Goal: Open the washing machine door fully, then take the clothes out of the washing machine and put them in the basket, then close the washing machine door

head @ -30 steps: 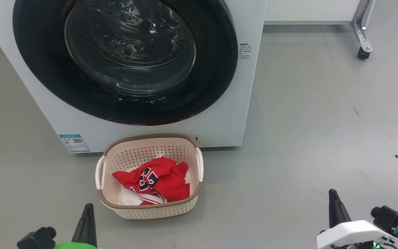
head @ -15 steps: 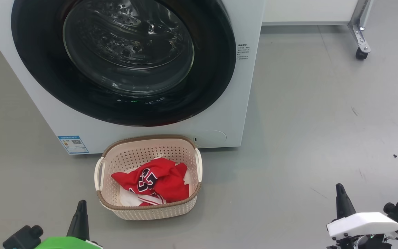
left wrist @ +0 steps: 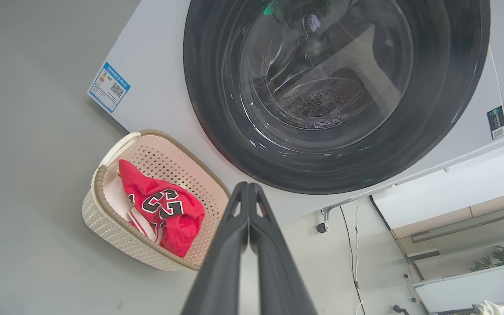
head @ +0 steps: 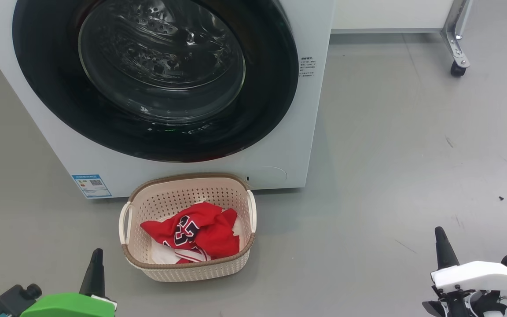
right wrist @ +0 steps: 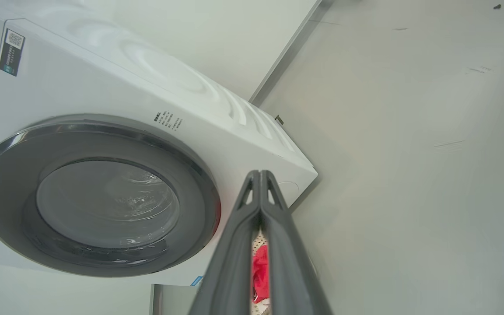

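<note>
The washing machine (head: 288,145) (left wrist: 155,87) (right wrist: 103,92) stands before me, and its door (head: 156,79) (left wrist: 335,96) (right wrist: 99,197), black-rimmed with a glass bowl, lies flush against the white front. On the floor right in front of it sits the cream basket (head: 148,207) (left wrist: 103,214), holding the red clothes (head: 192,231) (left wrist: 164,210) (right wrist: 260,273) with dark numerals over some white cloth. My left gripper (head: 95,255) (left wrist: 248,186) is shut and empty, low at the basket's left. My right gripper (head: 439,233) (right wrist: 260,174) is shut and empty, far to the right.
A blue label sticker (head: 90,186) marks the washer's lower left. A metal leg on a black castor (head: 456,68) stands at the back right beside a white cabinet. Open grey floor (head: 412,154) spreads to the right of the washer.
Both grippers have risen slightly and drifted outward in the head view, away from the basket. The view itself has shifted slightly. Door, basket and clothes stay put.
</note>
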`<state>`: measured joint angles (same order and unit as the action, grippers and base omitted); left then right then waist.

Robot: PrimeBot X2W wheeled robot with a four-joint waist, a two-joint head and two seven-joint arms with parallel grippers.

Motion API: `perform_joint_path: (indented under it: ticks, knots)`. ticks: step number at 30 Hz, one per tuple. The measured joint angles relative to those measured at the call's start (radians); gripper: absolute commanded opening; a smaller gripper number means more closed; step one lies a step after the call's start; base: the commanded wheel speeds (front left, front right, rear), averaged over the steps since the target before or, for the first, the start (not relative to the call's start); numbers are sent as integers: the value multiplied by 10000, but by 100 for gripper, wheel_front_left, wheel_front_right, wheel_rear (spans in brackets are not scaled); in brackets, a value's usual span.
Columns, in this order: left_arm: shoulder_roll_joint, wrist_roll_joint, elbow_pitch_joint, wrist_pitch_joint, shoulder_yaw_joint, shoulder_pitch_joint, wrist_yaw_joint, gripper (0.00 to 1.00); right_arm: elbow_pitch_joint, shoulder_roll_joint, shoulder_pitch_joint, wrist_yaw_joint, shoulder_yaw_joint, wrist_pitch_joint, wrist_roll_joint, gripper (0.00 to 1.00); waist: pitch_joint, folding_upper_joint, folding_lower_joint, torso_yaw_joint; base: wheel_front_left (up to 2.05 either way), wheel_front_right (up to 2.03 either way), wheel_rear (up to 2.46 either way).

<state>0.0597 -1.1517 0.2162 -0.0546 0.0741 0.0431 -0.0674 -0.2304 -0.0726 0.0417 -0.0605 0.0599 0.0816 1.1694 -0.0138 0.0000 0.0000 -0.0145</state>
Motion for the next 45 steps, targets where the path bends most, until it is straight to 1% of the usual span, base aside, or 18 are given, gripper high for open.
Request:
perform_joint_path:
  ticks: [32, 38, 45]
  knots:
    - [165, -4263, 359, 872, -644, -702, -431, 0, -201, -244, -674, -439, -754, -911, 4337, 0, 88, 0, 0, 124, 0, 0, 0]
    - [182, -5072, 430, 1034, -744, -832, -453, 0, -242, -288, -843, -518, -890, -1064, 5108, 0, 103, 0, 0, 144, 0, 0, 0]
    - [184, -5089, 456, 1037, -755, -891, -523, 0, -276, -299, -852, -520, -907, -1074, 5125, 0, 104, 0, 0, 145, 0, 0, 0]
